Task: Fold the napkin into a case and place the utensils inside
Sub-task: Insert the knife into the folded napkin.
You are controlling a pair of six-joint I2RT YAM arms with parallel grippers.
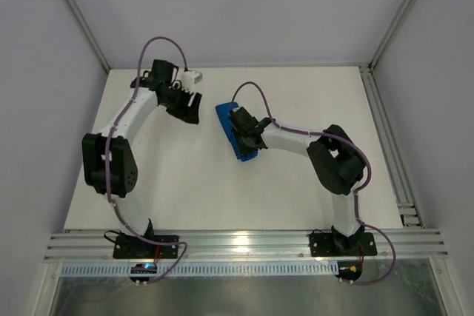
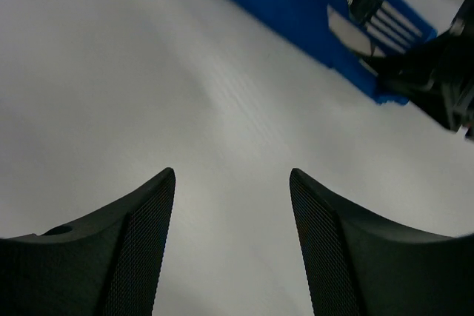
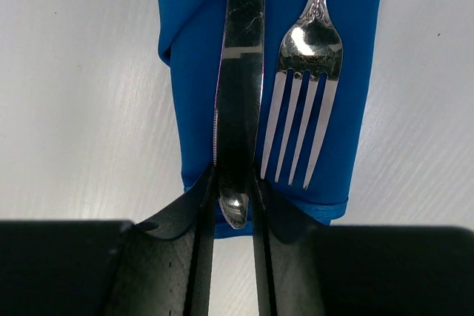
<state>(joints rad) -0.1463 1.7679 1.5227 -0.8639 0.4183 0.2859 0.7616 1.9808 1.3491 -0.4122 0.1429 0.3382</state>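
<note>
We see the case (image 3: pixel 194 123) as bright blue, faintly shiny cloth folded into a narrow oblong. It lies flat on the white tabletop (image 3: pixel 81 109), with a slanting fold edge along one long side. On the case the two utensils lie side by side, parallel to its length, close but apart. The knife (image 3: pixel 238 94) is slim, mirrored silver, and its rounded blade tip reaches the case's short end, where the right pincer (image 3: pixel 235 197) clasps it between both fingers. The fork (image 3: pixel 309 42), also silver, rests flat on the case, its tines stopping just inside that same end. Both handles run toward the case's opposite end.
</note>
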